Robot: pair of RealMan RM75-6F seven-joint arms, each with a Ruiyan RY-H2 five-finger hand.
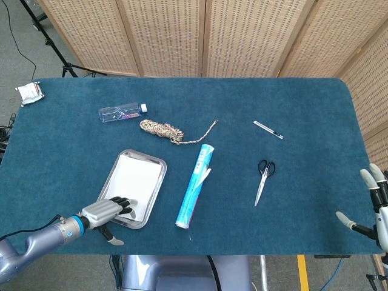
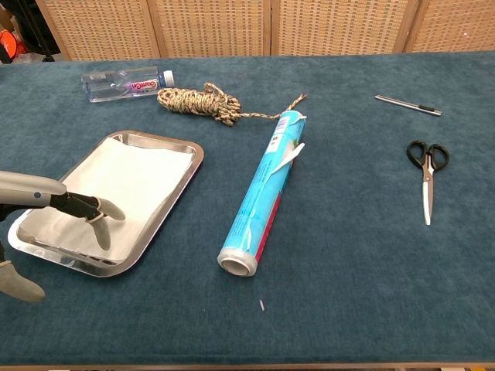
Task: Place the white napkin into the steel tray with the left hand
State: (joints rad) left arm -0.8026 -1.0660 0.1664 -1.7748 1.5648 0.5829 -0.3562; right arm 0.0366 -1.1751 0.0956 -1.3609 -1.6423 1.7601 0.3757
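Observation:
The white napkin [image 1: 134, 181] [image 2: 128, 182] lies flat inside the steel tray [image 1: 156, 162] [image 2: 182, 185] at the table's front left. My left hand [image 1: 107, 212] [image 2: 77, 209] hovers over the tray's near end with its fingers spread and nothing in them; its fingertips [image 2: 108, 210] reach over the napkin's near edge. Whether they touch it cannot be told. My right hand [image 1: 371, 203] stands open at the far right table edge, holding nothing.
A blue roll [image 1: 195, 185] [image 2: 267, 189] lies right of the tray. A coiled rope [image 1: 163, 129] [image 2: 197, 103] and a plastic bottle [image 1: 121, 112] [image 2: 124, 81] sit behind it. Scissors [image 1: 264, 179] [image 2: 427, 174] and a pen [image 1: 268, 130] [image 2: 407, 104] lie to the right.

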